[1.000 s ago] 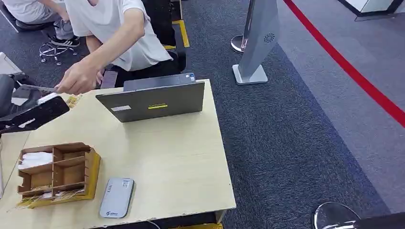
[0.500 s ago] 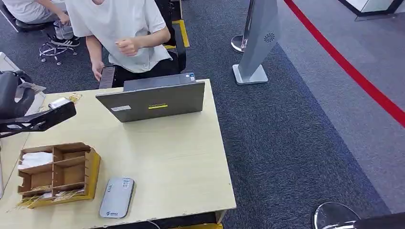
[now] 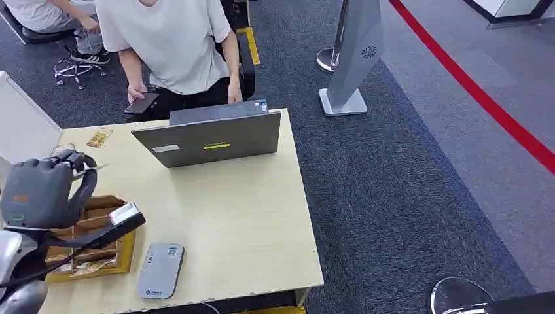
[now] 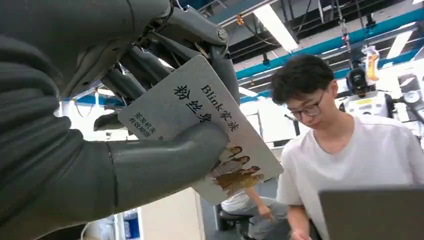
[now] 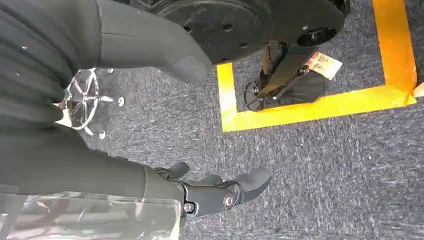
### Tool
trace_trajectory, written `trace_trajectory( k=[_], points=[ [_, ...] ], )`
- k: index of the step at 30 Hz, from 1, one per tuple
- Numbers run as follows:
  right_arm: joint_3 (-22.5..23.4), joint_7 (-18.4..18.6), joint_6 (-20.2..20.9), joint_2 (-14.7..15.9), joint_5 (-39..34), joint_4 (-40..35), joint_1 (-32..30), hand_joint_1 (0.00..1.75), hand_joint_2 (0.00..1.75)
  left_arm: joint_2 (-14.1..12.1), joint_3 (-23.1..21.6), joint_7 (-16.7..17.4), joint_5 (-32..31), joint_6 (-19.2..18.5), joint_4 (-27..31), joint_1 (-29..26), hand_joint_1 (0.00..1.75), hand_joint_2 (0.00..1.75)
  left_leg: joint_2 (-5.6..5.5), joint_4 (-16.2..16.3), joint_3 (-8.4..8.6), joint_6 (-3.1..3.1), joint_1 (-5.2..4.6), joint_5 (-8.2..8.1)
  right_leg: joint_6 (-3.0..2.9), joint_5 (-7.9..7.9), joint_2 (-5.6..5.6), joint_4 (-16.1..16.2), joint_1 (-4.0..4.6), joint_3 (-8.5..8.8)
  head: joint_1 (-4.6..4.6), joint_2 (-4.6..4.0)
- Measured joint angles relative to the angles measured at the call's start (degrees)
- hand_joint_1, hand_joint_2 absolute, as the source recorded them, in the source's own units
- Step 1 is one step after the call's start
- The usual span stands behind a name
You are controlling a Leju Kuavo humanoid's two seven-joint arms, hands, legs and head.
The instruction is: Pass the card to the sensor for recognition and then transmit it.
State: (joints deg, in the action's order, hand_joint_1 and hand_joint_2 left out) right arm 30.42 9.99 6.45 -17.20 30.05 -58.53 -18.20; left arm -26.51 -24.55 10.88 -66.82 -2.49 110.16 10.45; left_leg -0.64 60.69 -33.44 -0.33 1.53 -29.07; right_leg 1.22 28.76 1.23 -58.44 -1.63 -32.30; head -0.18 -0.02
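Note:
My left hand [image 3: 47, 190] hovers over the table's left side, above the cardboard box [image 3: 98, 239]. It pinches a white printed card [image 4: 200, 120] between thumb and fingers; in the head view the card [image 3: 92, 171] appears edge-on as a thin sliver. The grey card sensor [image 3: 160, 270] lies flat near the table's front edge, right of the box and in front of my left hand. My right hand [image 5: 100, 165] hangs beside my body over the carpet, fingers [image 5: 220, 192] apart and holding nothing.
A grey laptop [image 3: 209, 139] stands open at the table's far edge, its back toward me. A person in a white shirt [image 3: 170, 46] sits behind it holding a phone [image 3: 141, 103]. A white board [image 3: 23, 124] leans at the left. A small card [image 3: 99, 137] lies on the table [image 3: 249, 216].
The person handed the card to my left hand at the far left, then drew the arm back and sat upright. My left hand has come nearer and rightward, over the box, with the card.

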Motion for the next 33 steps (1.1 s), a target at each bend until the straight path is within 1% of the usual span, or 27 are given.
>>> trace_trajectory(
  k=[5, 8, 13, 15, 18, 21, 24, 27, 30, 33],
  points=[
    [-0.6, 0.2, -1.2, -0.1, -0.4, -0.4, -0.3, 0.0, 1.75, 2.5, -0.1, -2.0, -1.9, 6.0, 1.7, -8.6, 1.75, 1.75, 0.0, 0.0, -0.02, -0.02, 0.0, -0.02, 0.02, 0.02, -0.01, 0.0, 0.0, 0.0, 0.02, -0.02],
    [-0.9, 0.4, -1.7, -0.1, -0.7, -0.7, -0.5, 0.0, 1.75, 3.9, -0.4, -2.5, -2.6, 9.2, 2.0, -13.7, 1.75, 1.75, 0.0, 0.0, -0.02, 0.0, 0.0, -0.04, 0.02, 0.04, -0.01, 0.0, 0.0, -0.01, 0.02, 0.0],
    [-0.9, 0.4, -2.5, -0.1, 0.5, -0.7, -0.5, 0.0, 1.75, 5.2, -1.4, -3.0, -2.4, 15.4, 1.9, -20.9, 1.75, 1.75, 0.0, 0.0, -0.02, 0.03, 0.0, -0.07, 0.03, 0.06, -0.01, 0.0, 0.0, -0.03, 0.0, -0.02],
    [-0.9, 0.1, -2.5, -0.1, 1.2, -0.7, -0.5, 0.0, 1.75, 5.4, -2.0, -2.8, -1.6, 16.8, 1.5, -22.6, 1.75, 1.75, 0.0, 0.0, -0.02, 0.03, 0.0, -0.07, 0.03, 0.06, -0.03, 0.0, 0.0, -0.03, 0.02, 0.0],
    [-0.9, -0.1, -2.3, -0.1, 1.6, -0.7, -0.4, 0.0, 1.75, 5.5, -2.7, -2.3, -1.0, 17.0, 1.2, -24.0, 1.75, 1.75, 0.0, 0.0, -0.02, 0.03, 0.0, -0.07, 0.03, 0.06, -0.04, 0.0, 0.0, -0.02, 0.02, 0.0],
    [-0.1, -1.8, 1.4, -0.1, 5.0, -0.6, -0.2, 0.0, 1.75, 5.6, -3.7, -0.5, -0.3, 16.9, 0.1, -24.6, 1.75, 1.75, -0.01, 0.0, -0.02, 0.04, 0.0, -0.07, 0.03, 0.06, -0.04, 0.0, 0.0, -0.01, 0.02, 0.0],
    [2.1, -3.0, 3.5, -0.1, 8.0, -0.4, 0.3, 0.0, 1.75, 5.7, -4.2, 1.3, -0.3, 17.4, -1.5, -24.9, 1.75, 1.75, -0.01, 0.0, -0.01, 0.04, 0.0, -0.06, 0.03, 0.05, -0.04, 0.0, 0.0, 0.0, 0.02, 0.0],
    [3.8, -3.6, 4.4, -0.1, 9.8, -0.2, 0.8, 0.0, 1.75, 6.0, -4.5, 2.5, -0.9, 18.7, -3.0, -25.2, 1.75, 1.75, -0.02, 0.0, -0.02, 0.04, 0.0, -0.07, 0.03, 0.05, -0.04, 0.0, 0.0, 0.0, 0.02, 0.0],
    [5.1, -4.2, 4.5, -0.1, 10.9, 0.2, 1.1, 0.0, 1.75, 6.6, -4.5, 3.3, -1.5, 20.8, -4.8, -25.2, 1.75, 1.75, -0.02, 0.0, -0.03, 0.04, 0.0, -0.07, 0.03, 0.06, -0.06, 0.0, 0.0, 0.0, 0.04, 0.0],
    [6.0, -4.7, 4.6, -0.1, 11.5, 0.6, 1.2, 0.0, 1.75, 7.3, -4.5, 3.4, -1.9, 22.1, -6.3, -25.2, 1.75, 1.75, -0.03, 0.0, -0.03, 0.04, 0.0, -0.07, 0.03, 0.06, -0.07, 0.0, 0.0, 0.0, 0.02, 0.0]
  ],
)
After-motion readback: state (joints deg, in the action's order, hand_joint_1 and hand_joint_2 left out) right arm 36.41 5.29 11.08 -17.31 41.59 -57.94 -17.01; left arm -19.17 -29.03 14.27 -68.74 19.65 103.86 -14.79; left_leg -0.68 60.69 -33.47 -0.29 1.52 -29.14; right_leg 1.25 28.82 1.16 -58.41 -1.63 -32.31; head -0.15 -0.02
